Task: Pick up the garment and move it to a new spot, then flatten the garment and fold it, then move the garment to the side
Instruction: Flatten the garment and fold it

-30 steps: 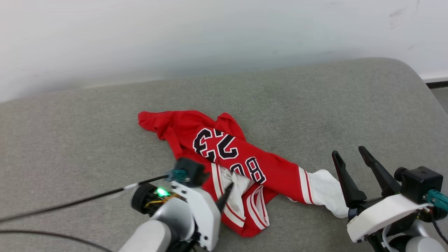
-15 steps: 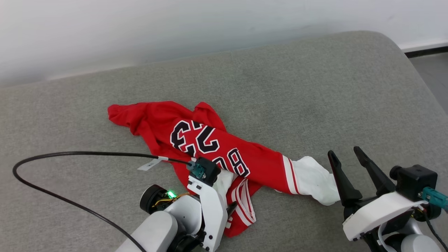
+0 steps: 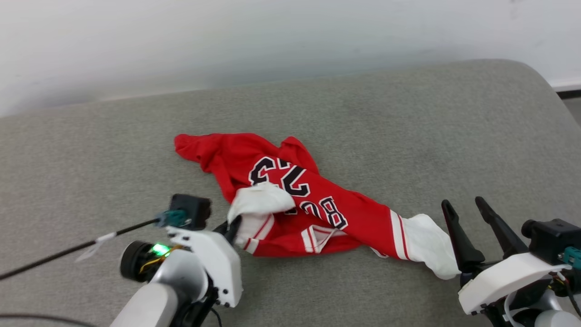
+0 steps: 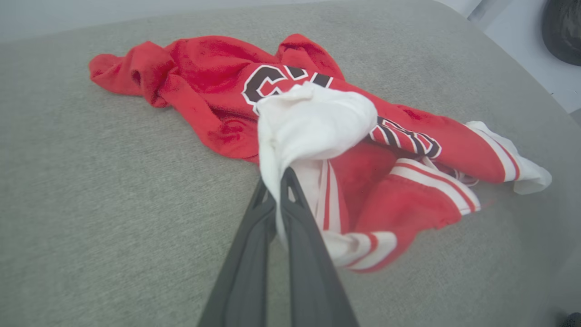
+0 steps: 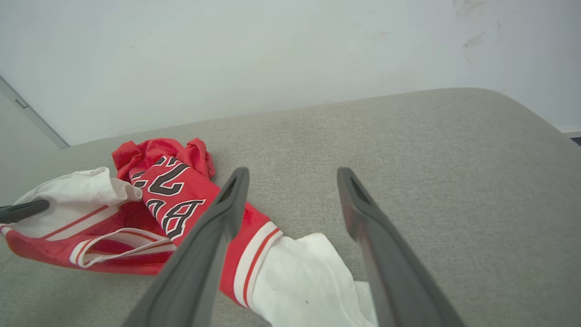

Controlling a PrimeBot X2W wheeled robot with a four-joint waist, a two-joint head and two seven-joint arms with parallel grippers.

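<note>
At the lower left of the head view, the left pincer (image 3: 231,227) is clenched on the garment (image 3: 354,213). The left wrist view shows this best: the two dark fingers (image 4: 290,213) meet with a fold of white sleeve (image 4: 313,122) pinched between them. That sleeve stands up off the grey padded surface (image 3: 91,172) and flops over the black-and-white numerals. The hold looks like a brief grip for spreading the sleeve out. A sleeve is an easy edge to pinch, but I judge that lifting from it alone would leave the rest trailing.

The garment lies crumpled in the middle of the head view, resting on the padded surface and well inside its edges. Its long axis runs diagonally, from a bunched red end at the upper left down to the second white sleeve (image 3: 426,240) at the lower right. The numerals read upside down from the head camera. I cannot tell where the collar sits among the folds.

At the lower right, the right pincer (image 3: 463,203) is released, with its fingers spread wide and nothing between them. In the right wrist view its fingers frame the second white sleeve (image 5: 308,272), which lies just below and between them. That places it to take the other end, though it isn't touching the cloth as far as I can see.
</note>
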